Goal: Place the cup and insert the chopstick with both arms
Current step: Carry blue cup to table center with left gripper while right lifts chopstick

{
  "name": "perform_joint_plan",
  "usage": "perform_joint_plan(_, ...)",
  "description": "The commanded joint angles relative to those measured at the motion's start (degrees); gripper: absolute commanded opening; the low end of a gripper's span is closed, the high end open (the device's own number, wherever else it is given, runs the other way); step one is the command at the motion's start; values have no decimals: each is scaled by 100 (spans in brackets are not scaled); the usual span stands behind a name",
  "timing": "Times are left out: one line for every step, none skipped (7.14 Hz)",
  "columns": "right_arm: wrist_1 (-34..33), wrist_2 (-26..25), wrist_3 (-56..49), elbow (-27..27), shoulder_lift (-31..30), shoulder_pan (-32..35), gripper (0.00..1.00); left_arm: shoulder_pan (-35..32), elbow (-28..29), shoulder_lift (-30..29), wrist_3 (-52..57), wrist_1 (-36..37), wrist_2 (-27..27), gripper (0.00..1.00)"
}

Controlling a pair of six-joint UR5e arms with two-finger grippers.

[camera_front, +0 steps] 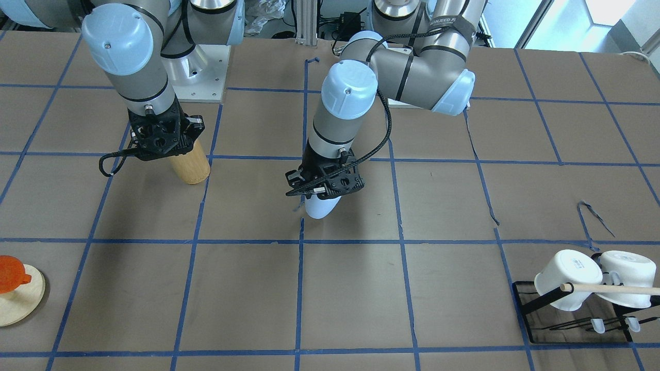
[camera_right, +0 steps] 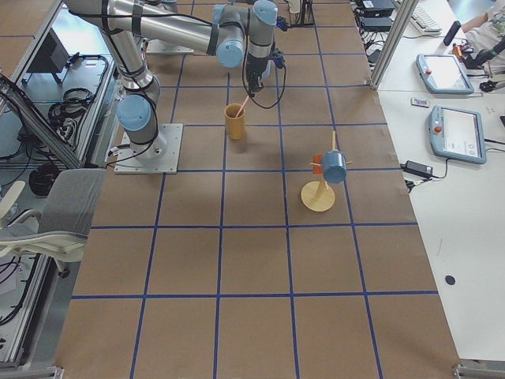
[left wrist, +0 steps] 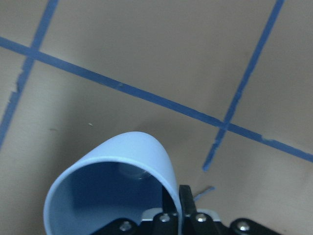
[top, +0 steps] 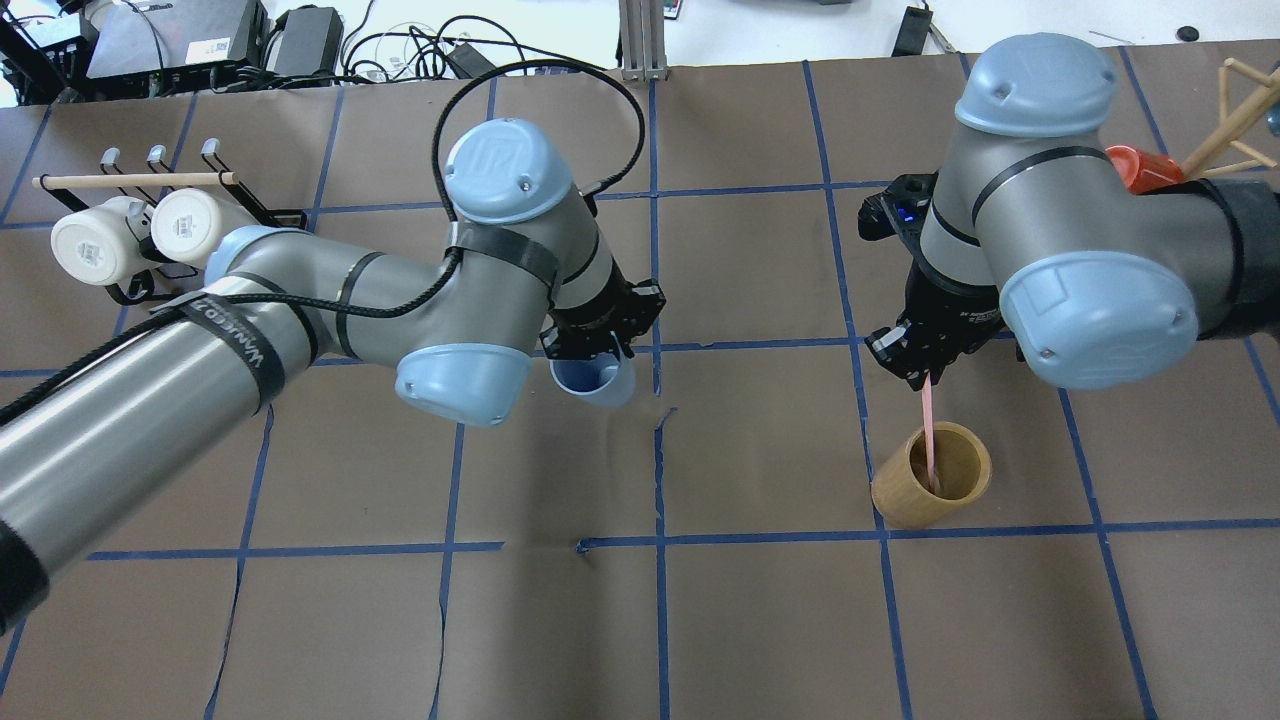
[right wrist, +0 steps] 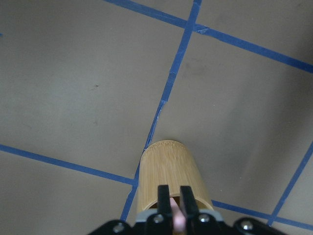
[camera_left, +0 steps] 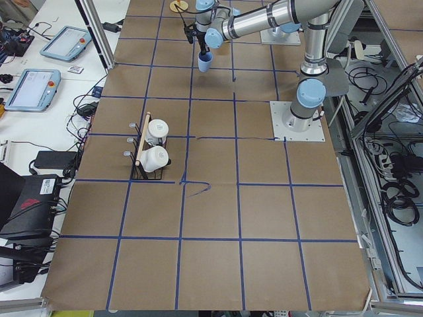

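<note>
My left gripper is shut on the rim of the light blue cup and holds it tilted, low over the table's middle. The cup also shows in the front view and in the left wrist view, where one finger sits outside the rim. My right gripper is shut on a pale pink chopstick. The stick slants down into the tan bamboo cylinder, which stands upright. In the right wrist view the fingers pinch the stick just above the cylinder.
A black rack with two white mugs and a long wooden rod stands at the far left. A wooden stand with an orange cup is on my right side. Blue tape lines cross the brown table.
</note>
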Motion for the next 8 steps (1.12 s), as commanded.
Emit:
perform_joint_plan(18, 5, 10, -8, -52, -1, 3, -177, 61, -232, -86, -3, -51, 0)
perform_joint_plan(35, -4, 36, -43, -87, -1, 1, -178, 78, -285, -173, 14, -129, 88)
perform_joint_plan(79, -12, 45, -139, -166, -1, 0, -178, 140, -268, -279, 6, -321, 96)
perform_joint_plan(488, -4, 46, -488, -262, -1, 0, -151, 323, -163, -219, -29, -288, 100)
perform_joint_plan(884, -4, 46, -1022, -298, -1, 0, -55, 586, -32, -166, -90, -262, 100)
perform_joint_plan(914, 66, 54, -1593, -272, -1, 0, 180, 910, 170, -113, -561, -244, 99)
perform_joint_plan(1106, 127, 63, -1956, -280, -1, 0, 470, 1244, 459, 462, -1279, -235, 100)
perform_joint_plan(1308, 163, 63, -2212, -298, 8, 0, 795, 1483, 827, 1155, -2000, 17, 100)
